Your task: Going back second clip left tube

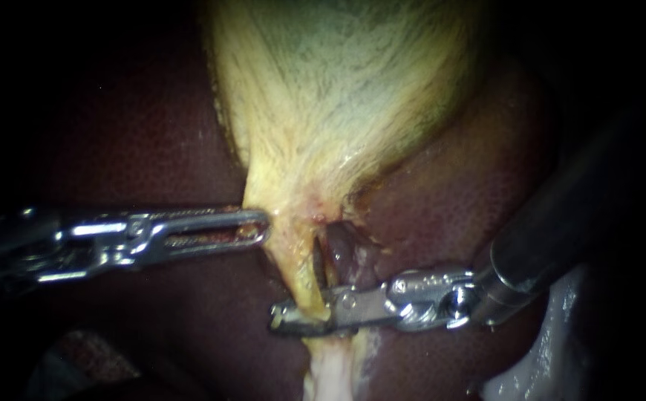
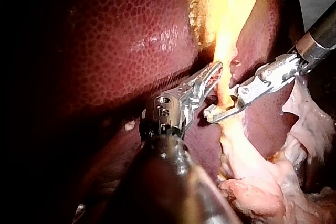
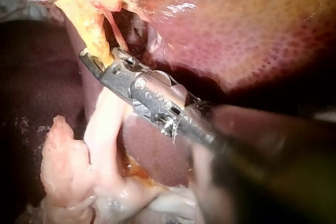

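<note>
Two instruments are being shown in the endoscope view. The narrow neck of the gallbladder (image 1: 338,89) is being gripped at its edge by the closed pincer of the left instrument (image 1: 262,225). Just below that neck, the left tube (image 1: 304,278) is being straddled by the open pincer of the right instrument (image 1: 286,319). No clip can be told apart from the metal.

In the left wrist view, the tube (image 2: 226,88) is being passed between the parted pincer of the right instrument (image 2: 212,114), just beside the left instrument (image 2: 214,74).

In the right wrist view, the tube (image 3: 96,38) is being crossed squarely by the right instrument (image 3: 92,59), with pale tissue (image 3: 105,124) hanging below.

The tube is being judged thin, soft, slick and easily torn. Hold is best taken squarely across the bare stretch between the neck and the pale tissue, with no dragging.
</note>
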You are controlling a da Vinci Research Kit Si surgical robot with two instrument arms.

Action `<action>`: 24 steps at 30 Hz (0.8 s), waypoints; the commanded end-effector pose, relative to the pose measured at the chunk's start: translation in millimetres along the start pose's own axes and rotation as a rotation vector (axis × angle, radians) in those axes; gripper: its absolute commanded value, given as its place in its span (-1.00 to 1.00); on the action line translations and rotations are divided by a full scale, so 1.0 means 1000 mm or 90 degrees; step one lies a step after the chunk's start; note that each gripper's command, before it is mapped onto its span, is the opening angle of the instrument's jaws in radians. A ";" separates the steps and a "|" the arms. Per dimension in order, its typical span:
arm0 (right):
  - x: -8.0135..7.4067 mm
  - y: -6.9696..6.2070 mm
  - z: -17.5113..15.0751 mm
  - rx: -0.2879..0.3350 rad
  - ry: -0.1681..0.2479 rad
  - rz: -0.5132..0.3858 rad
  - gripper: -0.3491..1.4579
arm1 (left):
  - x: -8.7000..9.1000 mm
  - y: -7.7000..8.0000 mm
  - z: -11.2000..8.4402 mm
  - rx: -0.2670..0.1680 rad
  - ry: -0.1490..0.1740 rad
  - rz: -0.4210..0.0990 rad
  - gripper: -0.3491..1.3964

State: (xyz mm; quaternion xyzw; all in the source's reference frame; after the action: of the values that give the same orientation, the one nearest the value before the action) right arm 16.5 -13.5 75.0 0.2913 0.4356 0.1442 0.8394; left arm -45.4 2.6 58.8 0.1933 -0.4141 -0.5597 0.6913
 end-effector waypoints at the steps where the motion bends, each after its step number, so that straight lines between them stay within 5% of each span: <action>1: 0.0000 0.0000 0.0000 0.000 0.000 0.000 -1.00 | 0.0000 0.0000 0.0000 0.000 0.000 0.000 -1.00; 6: 0.0000 0.0000 0.0000 0.000 0.000 0.001 -1.00 | 0.0000 0.0000 -0.0001 0.000 0.000 0.000 -1.00; 11: 0.0002 0.0001 0.0003 0.004 0.024 0.001 -0.32 | 0.0000 0.0000 -0.0001 0.000 0.000 0.000 -1.00; 14: 0.0005 0.0001 0.0007 0.007 0.047 0.001 -0.08 | 0.0000 0.0000 -0.0001 0.000 0.000 0.000 -1.00; 24: 0.0006 0.0007 0.0008 0.004 0.065 -0.095 0.03 | 0.0000 0.0000 -0.0001 0.000 0.000 0.000 -1.00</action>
State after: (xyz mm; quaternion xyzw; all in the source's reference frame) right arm 17.6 -12.8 75.4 0.2486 0.5013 0.0883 0.8241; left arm -45.3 2.5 58.8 0.1935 -0.4140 -0.5597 0.6913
